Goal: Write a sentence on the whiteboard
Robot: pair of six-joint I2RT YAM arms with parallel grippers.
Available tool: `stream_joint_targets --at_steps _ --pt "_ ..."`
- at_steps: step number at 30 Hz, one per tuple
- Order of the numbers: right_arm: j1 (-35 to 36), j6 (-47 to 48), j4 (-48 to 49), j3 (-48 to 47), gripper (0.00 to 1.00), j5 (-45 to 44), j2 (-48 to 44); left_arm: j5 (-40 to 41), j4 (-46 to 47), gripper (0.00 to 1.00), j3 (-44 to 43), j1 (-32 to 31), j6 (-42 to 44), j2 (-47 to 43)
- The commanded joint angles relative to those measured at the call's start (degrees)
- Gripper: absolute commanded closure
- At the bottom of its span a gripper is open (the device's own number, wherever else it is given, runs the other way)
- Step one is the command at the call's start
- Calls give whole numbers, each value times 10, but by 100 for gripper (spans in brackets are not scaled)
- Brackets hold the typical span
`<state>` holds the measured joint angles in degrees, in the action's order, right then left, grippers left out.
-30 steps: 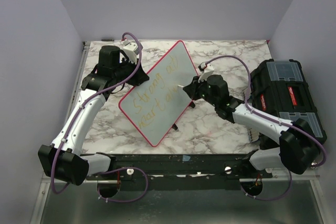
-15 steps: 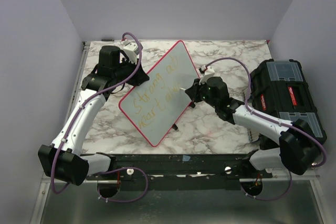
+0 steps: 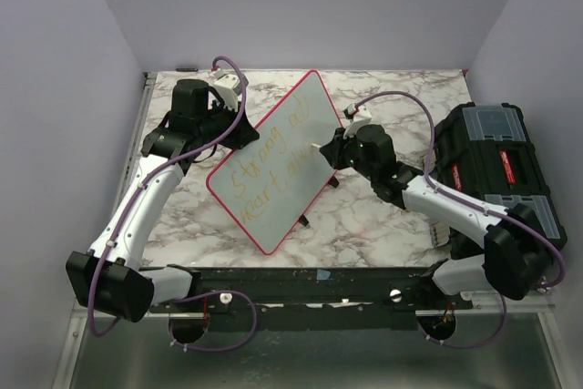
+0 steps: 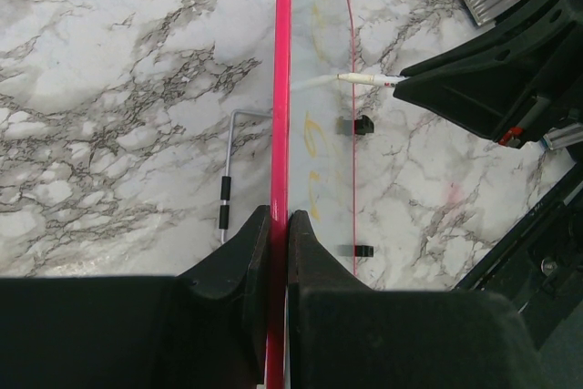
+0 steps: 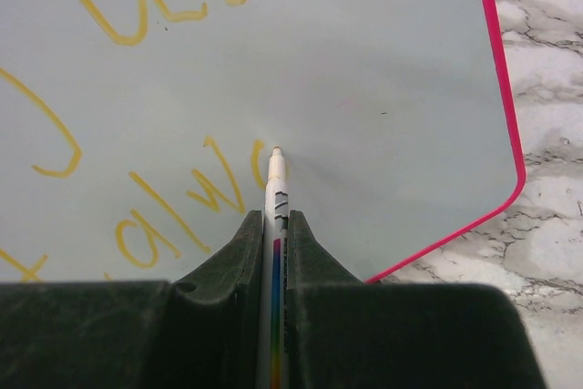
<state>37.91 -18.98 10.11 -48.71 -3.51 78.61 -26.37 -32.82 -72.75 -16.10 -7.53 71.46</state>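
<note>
The whiteboard (image 3: 273,166), pale with a thin red rim (image 4: 283,88), stands tilted on the marble table. My left gripper (image 4: 280,216) is shut on the rim at the board's far left edge (image 3: 242,137). The sentence (image 3: 278,154) runs in two lines of yellow cursive; its strokes show in the left half of the right wrist view (image 5: 164,216). My right gripper (image 5: 276,218) is shut on a white marker (image 5: 276,184) with a rainbow-striped barrel. The marker's tip touches the board at the end of the lower line (image 3: 315,148). From the left wrist the marker (image 4: 364,79) comes in from the right.
A black toolbox (image 3: 496,157) sits at the table's right edge, beside my right arm. A thin bent metal rod (image 4: 226,198) with black sleeves lies on the marble (image 3: 383,216) behind the board. Two small black feet (image 4: 362,125) stick out from the board's lower edge.
My right gripper has shifted slightly away from the arm bases with the marker, its tip staying on the lower line. The left gripper and the board have not moved.
</note>
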Motion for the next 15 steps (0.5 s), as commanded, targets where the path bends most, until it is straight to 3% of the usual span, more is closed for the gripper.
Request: stream_joint_targets --at_steps 1,15 --pt "3 3 11 -7 99 31 7 23 -11 100 -6 -7 43 1" --pt "3 -3 31 2 99 32 3 24 -11 100 -7 -8 43 1"
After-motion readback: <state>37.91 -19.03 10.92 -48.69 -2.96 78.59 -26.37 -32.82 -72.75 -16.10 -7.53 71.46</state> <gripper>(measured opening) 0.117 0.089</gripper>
